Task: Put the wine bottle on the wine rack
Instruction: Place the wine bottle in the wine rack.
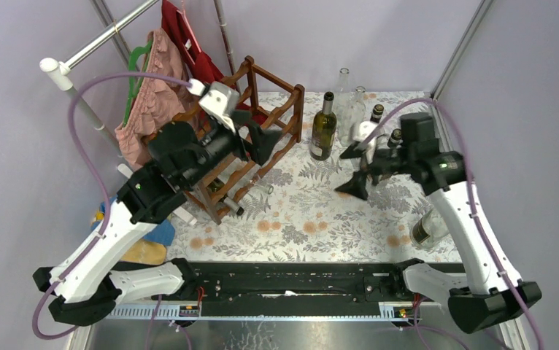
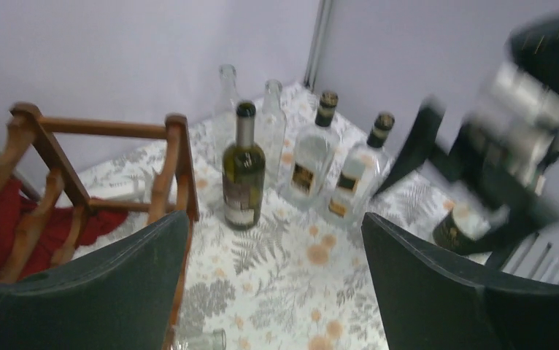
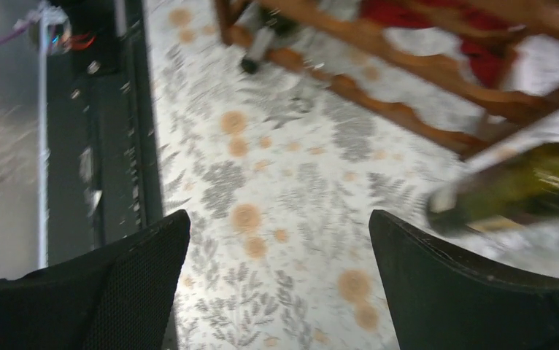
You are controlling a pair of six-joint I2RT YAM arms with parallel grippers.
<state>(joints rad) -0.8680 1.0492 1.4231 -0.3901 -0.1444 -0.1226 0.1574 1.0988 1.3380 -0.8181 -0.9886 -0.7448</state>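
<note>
Surface: white tablecloth [image 1: 313, 219] printed with grey ferns and orange flowers, with pale lilac walls [image 1: 379, 36] closing the far corner.
Wine rack: dark reddish-brown wooden wine rack [image 1: 300, 117] with scalloped rails and square posts. It stands at the far left of the cloth, turned at an angle to the near edge.
Stored bottle: one dark bottle [image 1: 227, 200] lies in a low tier, its neck pointing toward the near edge.
Wine bottle: dark green glass wine bottle [image 1: 324, 130] with a pale label. It stands upright on the cloth just right of the rack, between the two grippers and touched by neither.
Other bottles: two clear uncapped bottles [image 1: 344, 91] stand behind it. Two clear dark-capped bottles [image 1: 376, 115] stand to its right, near the right gripper.
Left gripper: black two-finger left gripper [image 1: 257, 140] hangs over the rack's right side, jaws wide apart with nothing between them.
Right gripper: black right gripper [image 1: 352, 169] hovers above the cloth to the right of the green bottle, jaws spread fully and empty.
Behind the rack: pink and red garments [image 1: 152, 109] hang on a metal rail [image 1: 109, 33].
</note>
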